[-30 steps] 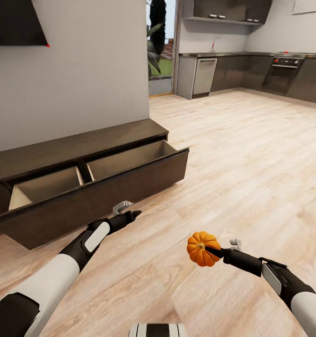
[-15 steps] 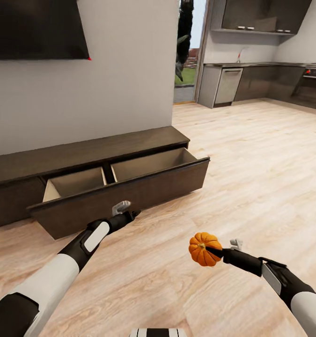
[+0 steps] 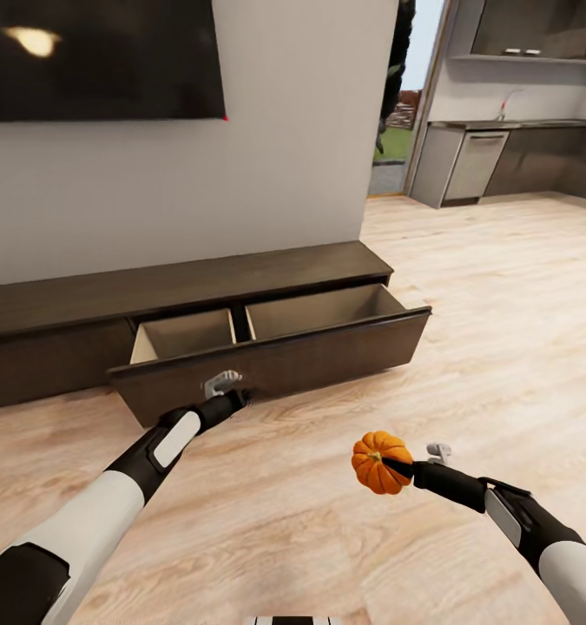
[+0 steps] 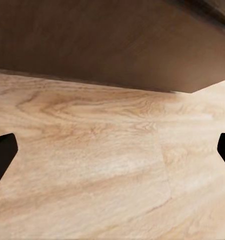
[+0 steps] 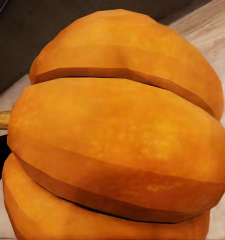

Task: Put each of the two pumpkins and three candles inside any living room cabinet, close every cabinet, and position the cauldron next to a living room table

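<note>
An orange ribbed pumpkin (image 3: 380, 462) hangs above the wood floor, with my right gripper (image 3: 405, 470) shut on it. The right wrist view shows the same pumpkin (image 5: 117, 135) close up, its stem off to one side. Along the wall runs the long dark-brown cabinet (image 3: 180, 286), and its wide drawer (image 3: 275, 365) stands pulled out, two pale compartments bare where visible. My left gripper (image 3: 236, 398) is open just in front of that drawer's front panel, holding nothing. In the left wrist view the left gripper (image 4: 112, 155) faces floor and the dark drawer front (image 4: 112, 45). The candles and cauldron are out of view.
A black TV (image 3: 93, 61) hangs on the wall above the cabinet. At the back right a doorway (image 3: 397, 130) and a kitchen with grey units (image 3: 466, 165) open up. Wood floor (image 3: 501, 330) stretches right of the drawer.
The camera has swung left, so the cabinet and open drawer sit further right and more central in the view. Both arms keep their pose; the pumpkin stays in the right gripper.
</note>
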Motion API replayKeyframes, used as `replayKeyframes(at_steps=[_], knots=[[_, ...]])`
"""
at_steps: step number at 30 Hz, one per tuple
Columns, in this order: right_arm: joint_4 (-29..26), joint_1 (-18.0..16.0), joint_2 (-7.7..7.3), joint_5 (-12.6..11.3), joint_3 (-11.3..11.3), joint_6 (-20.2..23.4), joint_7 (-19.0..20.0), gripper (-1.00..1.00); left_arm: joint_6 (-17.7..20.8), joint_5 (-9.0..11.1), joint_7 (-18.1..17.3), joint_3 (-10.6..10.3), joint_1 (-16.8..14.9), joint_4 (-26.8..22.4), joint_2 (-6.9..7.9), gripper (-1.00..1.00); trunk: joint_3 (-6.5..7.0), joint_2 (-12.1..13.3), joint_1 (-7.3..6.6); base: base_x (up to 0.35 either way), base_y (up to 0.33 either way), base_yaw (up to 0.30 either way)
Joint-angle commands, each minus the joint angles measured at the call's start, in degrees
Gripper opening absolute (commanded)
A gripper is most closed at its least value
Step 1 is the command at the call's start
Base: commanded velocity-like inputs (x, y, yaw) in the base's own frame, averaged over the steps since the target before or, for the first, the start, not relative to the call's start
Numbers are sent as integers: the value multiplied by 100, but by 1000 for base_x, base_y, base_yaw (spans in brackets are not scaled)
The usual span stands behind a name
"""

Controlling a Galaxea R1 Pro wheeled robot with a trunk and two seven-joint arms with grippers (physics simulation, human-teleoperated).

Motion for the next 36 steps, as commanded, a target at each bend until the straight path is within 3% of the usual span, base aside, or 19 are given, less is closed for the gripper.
replayKeyframes(at_steps=[1, 6, 36], knots=[[-2, -1, 1, -23, -12, 3, -5, -100, -145, 1, -18, -4, 3, 15, 9, 100, 1, 0, 0, 0, 0, 283], [2, -1, 7, -36, -12, -4, -91, -100, -343, 1, -48, -13, 9, 47, 17, 100, 19, 0, 0, 0, 0, 273], [2, -1, 44, -19, -12, -5, -313, -100, -361, 25, -59, -10, 27, 60, 26, 100, 173, 0, 0, -1, 0, 176]])
